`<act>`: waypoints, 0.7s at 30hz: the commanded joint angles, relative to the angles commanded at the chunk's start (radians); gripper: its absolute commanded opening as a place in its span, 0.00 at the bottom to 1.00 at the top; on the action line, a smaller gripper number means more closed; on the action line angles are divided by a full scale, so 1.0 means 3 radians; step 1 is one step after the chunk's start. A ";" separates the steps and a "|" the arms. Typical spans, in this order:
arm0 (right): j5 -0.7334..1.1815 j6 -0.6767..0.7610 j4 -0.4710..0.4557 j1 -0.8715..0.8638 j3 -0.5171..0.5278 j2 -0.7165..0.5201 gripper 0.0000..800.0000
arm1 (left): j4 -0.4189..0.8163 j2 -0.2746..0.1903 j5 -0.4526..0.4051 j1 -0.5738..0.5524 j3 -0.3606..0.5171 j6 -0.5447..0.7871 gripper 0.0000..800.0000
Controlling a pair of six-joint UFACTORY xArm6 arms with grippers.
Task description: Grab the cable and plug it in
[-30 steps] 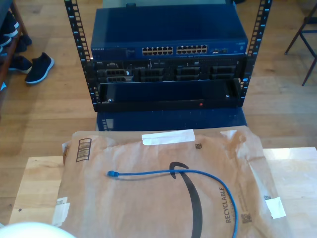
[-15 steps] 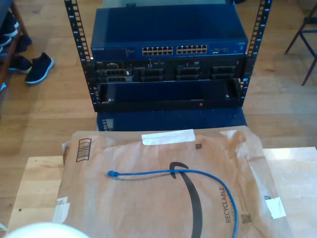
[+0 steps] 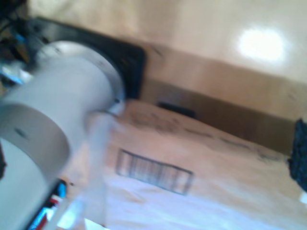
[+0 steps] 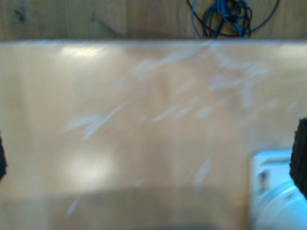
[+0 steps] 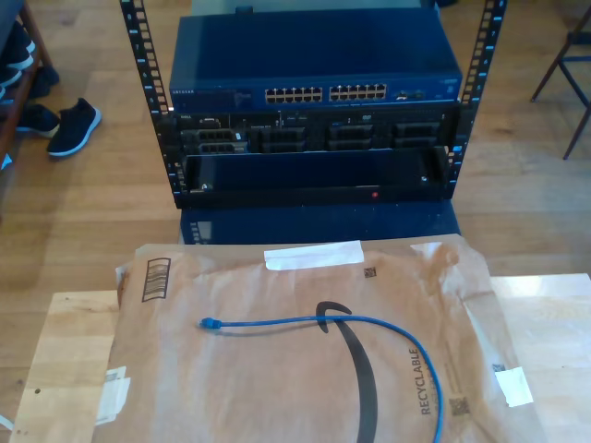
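Both grippers are open in the blurred wrist views; the cable [image 5: 369, 325] lies loose on the brown paper mailer [image 5: 277, 369], apart from both grippers, its plug [image 5: 210, 323] best pinched just behind the connector, aligned toward the switch ports [image 5: 325, 93].

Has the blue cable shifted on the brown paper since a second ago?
No. The cable keeps its plug below the barcode.

Brown paper mailer [image 5: 277, 369] before a blue switch [image 5: 314, 69].
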 joint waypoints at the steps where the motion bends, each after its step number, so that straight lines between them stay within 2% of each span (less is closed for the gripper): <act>1: 0.0000 0.0205 0.0000 0.0215 -0.0005 0.0031 0.99 | -0.0036 0.0056 -0.0005 -0.0169 -0.0015 -0.0184 1.00; 5: 0.0026 0.1043 0.0005 0.1054 -0.0102 0.0113 0.99 | -0.0087 0.0184 -0.0092 -0.0777 -0.0026 -0.0655 1.00; 8: 0.0020 0.1683 0.0015 0.1718 -0.0251 0.0225 0.99 | -0.0092 0.0251 -0.0240 -0.1048 -0.0056 -0.0951 1.00; 11: -0.0010 0.2363 0.0072 0.2445 -0.0481 0.0583 0.99 | -0.0153 0.0332 -0.0307 -0.1268 -0.0056 -0.1207 1.00; 14: -0.0026 0.2982 0.0205 0.2992 -0.0793 0.1120 1.00 | -0.0338 0.0363 -0.0358 -0.1345 -0.0056 -0.1289 1.00; 17: -0.0389 0.3268 0.0378 0.3330 -0.1018 0.1586 1.00 | -0.0481 0.0389 -0.0378 -0.1345 -0.0051 -0.1294 1.00; 21: -0.1120 0.3289 0.0547 0.3478 -0.1125 0.1959 1.00 | -0.0496 0.0440 -0.0481 -0.1345 -0.0036 -0.1309 1.00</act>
